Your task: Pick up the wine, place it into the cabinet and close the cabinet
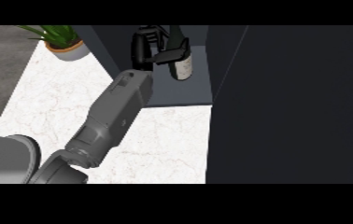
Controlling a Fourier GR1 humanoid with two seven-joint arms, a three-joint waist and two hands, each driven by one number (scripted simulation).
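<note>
You see one grey forearm (114, 120) come up from the lower left and reach into the open cabinet (193, 85). Which arm it is, you cannot tell for sure from this view; it enters on the left side of the view, so read it as the left.

The left robot hand (148, 50) sits inside the cabinet opening, its black fingers curled round the wine bottle (182, 66). The thumb lies across the bottle's upper body, just above the pale label. The bottle hangs in the hand, inside the cabinet, around the middle of the dark compartment and above its floor; whether its base touches the floor, you cannot tell. The neck points up and is partly lost against the dark interior.

The cabinet door (283, 106) stands open, a large dark panel filling the view to the right of the cabinet opening.

The cabinet rests on the white marbled bench (158, 143), which shows pale in front of and left of the cabinet. A potted plant (62, 43) in a pale pot stands on the bench left of the cabinet, well apart from the bottle.

The right robot hand does not show.
</note>
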